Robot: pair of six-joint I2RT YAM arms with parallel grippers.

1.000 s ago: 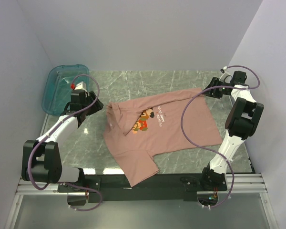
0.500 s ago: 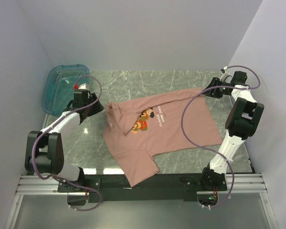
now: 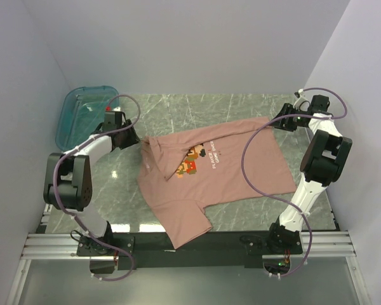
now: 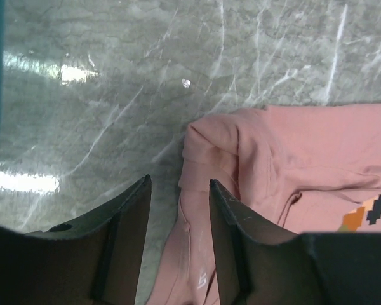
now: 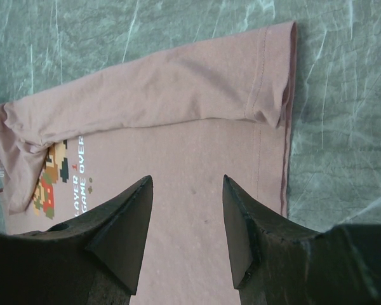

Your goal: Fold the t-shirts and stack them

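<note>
Left gripper [image 3: 132, 135] moved down toward t-shirt [image 3: 222, 171] shoulder; teal tray [image 3: 70, 117] beside.

T-shirt [image 3: 228, 171]: one, dusty pink, one pixel-character print [image 3: 189, 162] on chest. Teal tray [image 3: 63, 127]: one. Grippers: two, namely left gripper [image 4: 179, 184] and right gripper [image 5: 187, 181], two fingers each. Marble-look table [image 3: 235, 105]: one.

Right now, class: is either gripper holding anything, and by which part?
Nothing is held. The left gripper and right gripper both stand open above the pink t-shirt, gripping no fabric.
</note>
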